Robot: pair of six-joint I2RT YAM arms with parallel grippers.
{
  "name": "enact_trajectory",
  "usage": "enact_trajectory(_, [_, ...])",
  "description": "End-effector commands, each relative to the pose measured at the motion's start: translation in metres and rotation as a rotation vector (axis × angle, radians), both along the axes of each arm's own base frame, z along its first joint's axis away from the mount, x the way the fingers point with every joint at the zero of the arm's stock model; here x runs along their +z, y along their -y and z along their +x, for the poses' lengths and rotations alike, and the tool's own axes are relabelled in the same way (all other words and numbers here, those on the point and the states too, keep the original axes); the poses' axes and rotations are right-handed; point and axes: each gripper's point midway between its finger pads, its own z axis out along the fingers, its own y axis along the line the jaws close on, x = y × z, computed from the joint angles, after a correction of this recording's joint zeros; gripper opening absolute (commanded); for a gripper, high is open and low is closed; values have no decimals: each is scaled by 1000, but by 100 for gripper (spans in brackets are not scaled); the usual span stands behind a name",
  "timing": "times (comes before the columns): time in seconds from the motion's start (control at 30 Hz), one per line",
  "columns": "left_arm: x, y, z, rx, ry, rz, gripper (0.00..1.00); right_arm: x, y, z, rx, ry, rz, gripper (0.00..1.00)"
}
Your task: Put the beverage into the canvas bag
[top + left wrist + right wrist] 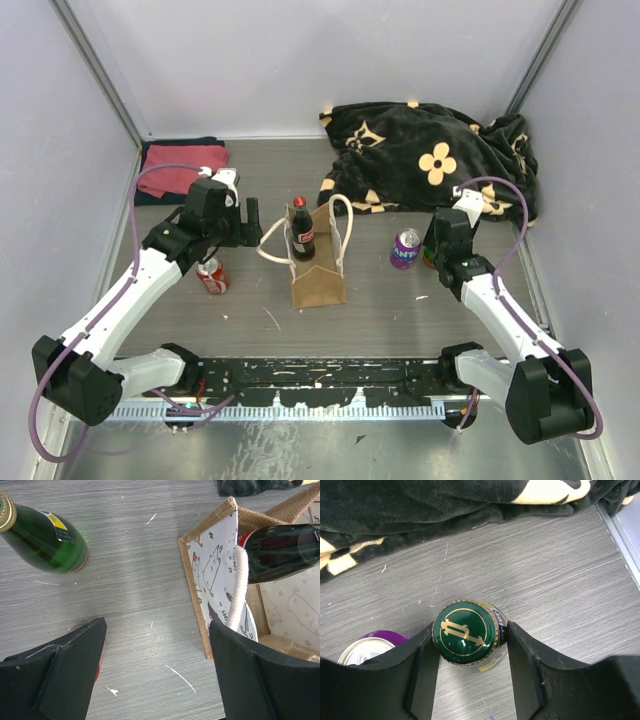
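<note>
Bench (380, 300), grey with a wood-grain surface, carries a folded red cloth (183, 160) at its far left corner. Nearer the middle, the left end effector (159, 630) hangs just left of the bag, its fingers wide apart with nothing between them. A red drink can (212, 277) stands on the bench beside its arm. In the left wrist view a green glass bottle with a gold cap (47, 540) stands on bare bench, well apart from the bag. At the centre stands the small upright tan-brown canvas bag (318, 283), mouth open, a white rope handle (240, 585) lying over its printed lining. A dark cola bottle with a red label (302, 235) stands upright inside it. Right of the bag, and apart from it, is a purple drink can (405, 250). Just beside that can the right end effector (471, 630) is clamped on a second green glass bottle (465, 632) standing on the bench, one finger against each side of its neck under the green-and-gold cap. Behind it, at the far right, lies a crumpled black blanket with cream flowers (430, 150)
</note>
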Motion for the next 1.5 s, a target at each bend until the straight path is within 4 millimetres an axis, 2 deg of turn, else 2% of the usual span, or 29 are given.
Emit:
enact_trajectory(0.0, [-5, 0, -3, 2, -26, -6, 91, 119, 0, 28, -17, 321, 43, 1])
enact_trajectory(0.37, [-2, 1, -1, 4, -21, -7, 91, 236, -27, 42, 99, 505, 158, 1])
enact_trajectory(0.6, [-3, 1, 0, 4, -19, -7, 91, 315, -66, 42, 256, 647, 323, 1])
enact_trajectory(0.63, [-3, 1, 0, 5, -19, -6, 91, 324, -77, 40, 303, 659, 349, 1])
enact_trajectory(0.83, [-4, 1, 1, 7, -19, -6, 91, 364, -137, 25, 444, 698, 391, 1])
enact_trajectory(0.9, [-4, 1, 1, 6, -21, -5, 91, 370, -160, 17, 489, 697, 398, 1])
enact_trajectory(1.0, [-4, 1, 1, 8, -21, -4, 91, 368, -197, 6, 552, 673, 384, 1])
enact_trajectory(1.2, [-5, 1, 0, 8, -24, -3, 91, 341, -253, -17, 638, 595, 331, 1])
enact_trajectory(1.33, [-6, 0, 0, 8, -25, -2, 91, 317, -277, -33, 676, 539, 272, 1])
enact_trajectory(1.47, [-7, 1, 1, 10, -26, -3, 91, 286, -287, -39, 682, 483, 240, 1])
